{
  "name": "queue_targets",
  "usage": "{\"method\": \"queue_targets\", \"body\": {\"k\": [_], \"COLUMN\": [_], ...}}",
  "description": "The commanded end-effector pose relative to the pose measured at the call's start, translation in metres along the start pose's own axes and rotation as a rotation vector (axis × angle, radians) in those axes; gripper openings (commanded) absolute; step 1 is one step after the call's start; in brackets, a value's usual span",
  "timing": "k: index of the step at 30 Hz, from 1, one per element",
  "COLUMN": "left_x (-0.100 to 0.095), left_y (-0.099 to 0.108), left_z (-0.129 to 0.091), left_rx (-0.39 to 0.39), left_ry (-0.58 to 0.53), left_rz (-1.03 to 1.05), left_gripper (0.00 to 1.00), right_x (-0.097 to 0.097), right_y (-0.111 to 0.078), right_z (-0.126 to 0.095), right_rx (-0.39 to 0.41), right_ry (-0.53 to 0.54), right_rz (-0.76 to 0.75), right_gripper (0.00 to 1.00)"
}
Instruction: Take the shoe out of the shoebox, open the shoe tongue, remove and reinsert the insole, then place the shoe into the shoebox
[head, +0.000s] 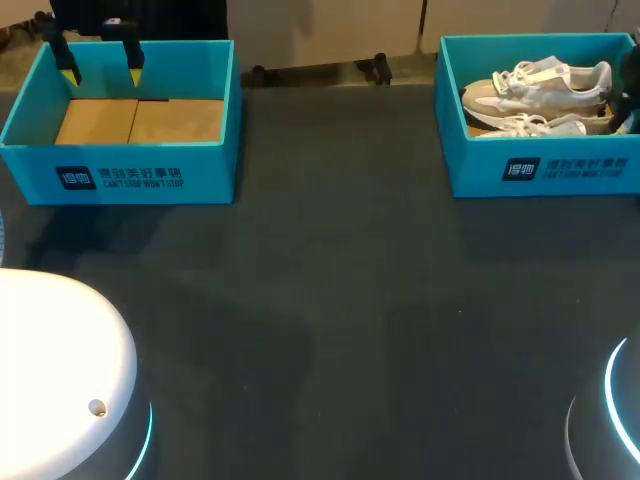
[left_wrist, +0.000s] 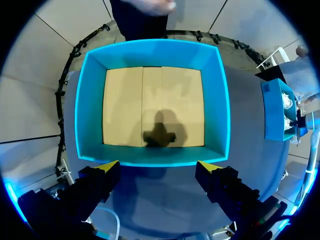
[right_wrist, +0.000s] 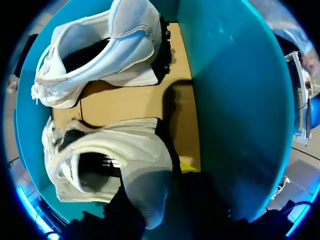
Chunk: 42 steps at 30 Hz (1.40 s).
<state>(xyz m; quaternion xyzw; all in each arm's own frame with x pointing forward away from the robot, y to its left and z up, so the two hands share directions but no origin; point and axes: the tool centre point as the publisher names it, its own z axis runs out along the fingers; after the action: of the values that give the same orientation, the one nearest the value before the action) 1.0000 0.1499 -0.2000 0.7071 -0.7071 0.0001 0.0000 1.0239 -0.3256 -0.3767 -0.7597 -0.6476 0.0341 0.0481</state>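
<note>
- Shoeboxes of stiff teal card stand well apart at the far side of the dark matte surface (head: 340, 300). Both are lidless and straight-walled, with floors of plain tan cardboard.
- The left shoebox (head: 120, 120) holds nothing. The left wrist view shows its floor as smooth flat panels with seams between them, crossed only by a shadow.
- The left gripper (left_wrist: 159, 167) hangs above that box, its fingers spread wide with nothing between them. In the head view only their two yellow tips stand out.
- The right shoebox (head: 540, 175) holds the pair of sneakers. From the head view they read as pale, off-white and beige shapes with white laces.
- The right wrist view adds texture. The nearer sneaker (right_wrist: 110, 165) and the farther sneaker (right_wrist: 100, 55) have soft fabric uppers, rounded padded collars around dark openings, and dark soles against the cardboard.
- The right gripper (right_wrist: 160, 185) sits low inside this box, at the nearer sneaker's heel. Whether it has hold of the sneaker cannot be told.
</note>
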Motion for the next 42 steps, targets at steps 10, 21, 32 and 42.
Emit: {"method": "queue_targets", "body": {"k": [10, 21, 32, 42], "left_x": [0.0, 0.0, 0.0, 0.0], "left_y": [0.0, 0.0, 0.0, 0.0], "left_z": [0.0, 0.0, 0.0, 0.0], "left_rx": [0.0, 0.0, 0.0, 0.0], "left_ry": [0.0, 0.0, 0.0, 0.0], "left_rz": [0.0, 0.0, 0.0, 0.0], "left_gripper": [1.0, 1.0, 1.0, 1.0], "right_x": [0.01, 0.024, 0.033, 0.038], "right_y": [0.007, 0.013, 0.016, 0.008], "right_z": [-0.022, -0.083, -0.143, -0.193], "right_rx": [-0.075, -0.143, -0.174, -0.23], "right_ry": [-0.047, -0.09, -0.134, -0.192], "right_rz": [0.068, 0.102, 0.084, 0.108], "right_gripper": [0.0, 0.0, 0.0, 0.0]}}
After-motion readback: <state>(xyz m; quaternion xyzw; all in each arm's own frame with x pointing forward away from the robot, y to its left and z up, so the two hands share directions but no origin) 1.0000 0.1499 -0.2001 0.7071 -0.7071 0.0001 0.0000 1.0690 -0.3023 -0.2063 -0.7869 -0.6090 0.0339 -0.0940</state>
